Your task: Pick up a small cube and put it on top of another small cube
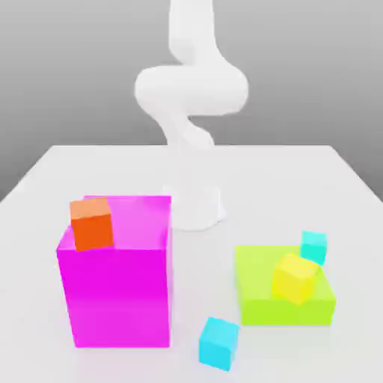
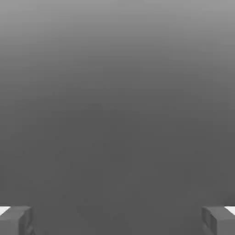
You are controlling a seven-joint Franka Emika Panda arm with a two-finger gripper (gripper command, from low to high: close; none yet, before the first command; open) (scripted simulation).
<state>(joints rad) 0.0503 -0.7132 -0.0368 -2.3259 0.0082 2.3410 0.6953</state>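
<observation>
The white tabletop [image 1: 187, 161] carried everything, with the white arm [image 1: 191, 90] rising from its base at the far middle, folded up and well clear of the blocks. The large magenta block [image 1: 120, 292] stood toward the exterior view's left and bore the small orange cube [image 1: 92, 223] on its near left corner; that perch looked like deliberate clutter, a decoy lifted to a height the task did not need. The flat lime block [image 1: 283, 295] lay toward the exterior view's right with the small yellow cube [image 1: 294, 278] resting on top, turned a little askew, likely for the same reason.

In the hand view the hand [image 2: 117, 220] was released, its two grey fingertips [image 2: 16, 220] spread far apart at the frame's edges, nothing between them, facing plain grey.

One task piece sat directly on the tabletop and the other on the lime block, and either seemed reachable from above. One cyan cube [image 1: 219, 342] lay near the front, between the two big blocks and apart from both. The other cyan cube [image 1: 314, 246] sat on the lime block's far right corner. Both looked glossy, plain and alike in size.
</observation>
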